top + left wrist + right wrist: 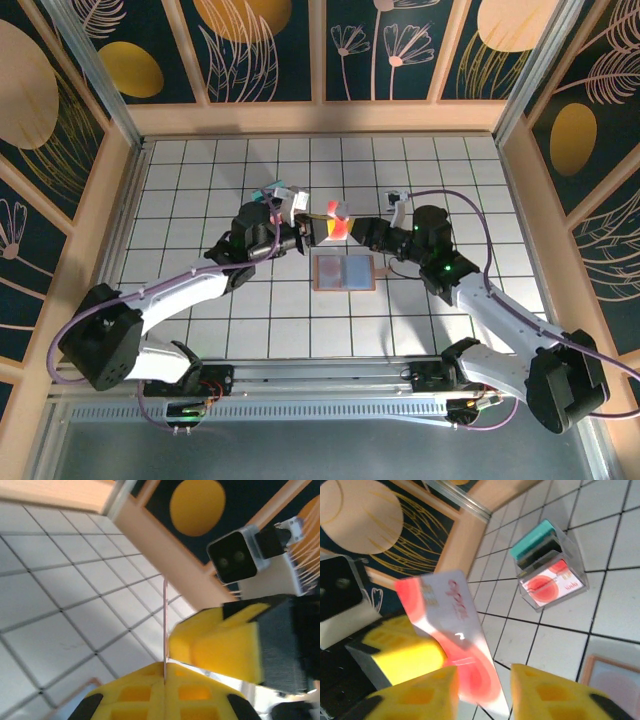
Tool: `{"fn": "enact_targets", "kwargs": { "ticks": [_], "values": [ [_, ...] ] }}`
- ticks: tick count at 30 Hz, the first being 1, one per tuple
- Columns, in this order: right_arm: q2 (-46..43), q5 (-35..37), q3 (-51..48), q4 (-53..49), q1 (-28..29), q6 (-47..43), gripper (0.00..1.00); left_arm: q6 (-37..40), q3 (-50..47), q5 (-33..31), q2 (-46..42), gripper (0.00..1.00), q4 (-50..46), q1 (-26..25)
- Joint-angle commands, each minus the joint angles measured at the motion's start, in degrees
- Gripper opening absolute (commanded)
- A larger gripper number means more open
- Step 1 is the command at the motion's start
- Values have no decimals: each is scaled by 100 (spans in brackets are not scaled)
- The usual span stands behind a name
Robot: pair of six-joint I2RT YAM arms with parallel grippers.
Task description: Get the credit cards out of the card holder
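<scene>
The card holder lies unfolded on the white tiles, salmon rim around a pink and a blue-grey half; its corner shows in the right wrist view. Above it a white and red credit card hangs in the air between the two grippers. My left gripper is shut on it. In the left wrist view the card is a thin edge-on line pinched where the yellow fingertips meet. My right gripper stands open around the card, with a clear gap to its right finger.
A clear plastic box holding several cards stands on the tiles behind the left gripper, also seen in the right wrist view. Wooden walls ring the tiled floor.
</scene>
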Motion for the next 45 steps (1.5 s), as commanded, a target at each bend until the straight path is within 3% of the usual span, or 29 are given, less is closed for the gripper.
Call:
{"fn": "enact_targets", "kwargs": {
  "ticks": [1,5,14,20,30,45],
  "values": [
    [-264,525,270,-632,27,-325,43,1843,406,-667,-300,0,-1553,93],
    [-386,934,337,-965,28,-405,51,3071,732,-1106,-320,0,-2465,275],
    [-129,2169,854,-2219,341,-453,55,4837,1701,-1528,478,0,-3642,1164],
    [104,2792,1086,-2740,623,-309,58,5816,2304,-1336,1043,0,-4278,1490],
    [386,3072,1273,-2903,638,-217,59,6237,2872,-1391,1927,0,-4814,1648],
    [672,3030,1313,-2841,634,-169,57,6340,3054,-1437,2555,0,-5047,1665]
  ]
}}
